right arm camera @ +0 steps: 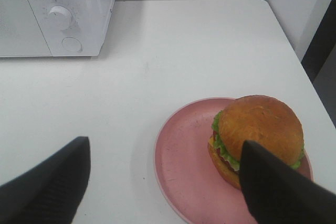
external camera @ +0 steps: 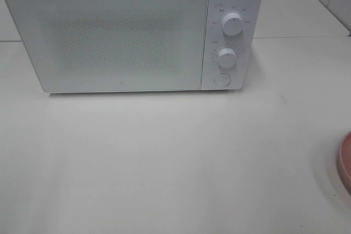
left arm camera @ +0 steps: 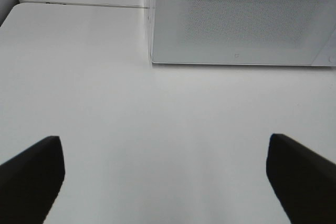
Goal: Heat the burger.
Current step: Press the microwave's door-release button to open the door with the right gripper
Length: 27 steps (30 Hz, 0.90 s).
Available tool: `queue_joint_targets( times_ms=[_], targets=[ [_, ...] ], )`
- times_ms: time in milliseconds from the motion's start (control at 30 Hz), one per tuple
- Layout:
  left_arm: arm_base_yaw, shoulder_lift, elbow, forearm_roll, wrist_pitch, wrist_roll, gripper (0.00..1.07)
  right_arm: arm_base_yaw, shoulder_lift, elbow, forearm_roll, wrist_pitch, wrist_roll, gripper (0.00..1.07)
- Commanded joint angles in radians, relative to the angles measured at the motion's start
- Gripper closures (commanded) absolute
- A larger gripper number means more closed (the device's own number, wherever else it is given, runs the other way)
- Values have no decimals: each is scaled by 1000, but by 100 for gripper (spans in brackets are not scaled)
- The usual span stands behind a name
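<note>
1. Microwave (external camera: pixel 109 36): white, at the back of the desk (external camera: pixel 164 163). Door (external camera: pixel 104 34) shut. Two knobs (external camera: pixel 233 24) one above the other, with a round button (external camera: pixel 221 79) beneath.
2. Plate (right arm camera: pixel 184 166): pink and round, on the desk to the right of the microwave and well apart from it. Only its rim shows at the high view's right edge.
3. Burger (right arm camera: pixel 260 129): upright on the plate, toward one side, with lettuce frill and cheese showing under the bun.
4. Left hand (left arm camera: pixel 163 145): released, fingers spread wide over bare desk in front of the microwave, grasping nothing.
5. Right hand (right arm camera: pixel 164 142): released, fingers apart above the plate. One finger (right arm camera: pixel 278 187) overlaps the burger in the wrist view; it is not touching it.
</note>
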Motion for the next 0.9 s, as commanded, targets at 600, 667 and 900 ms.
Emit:
queue_joint_targets(
  times_ms=[600, 667, 900],
  targets=[
    [-6, -20, 0, -2, -6, 4, 7, -6, 19, -41, -1, -13, -2, 34],
    [-6, -20, 0, -2, -6, 4, 7, -6, 49, -56, -3, -20, -2, 34],
    [-6, -20, 0, -2, -6, 4, 7, -6, 166, -63, -4, -91, -2, 34]
  ],
)
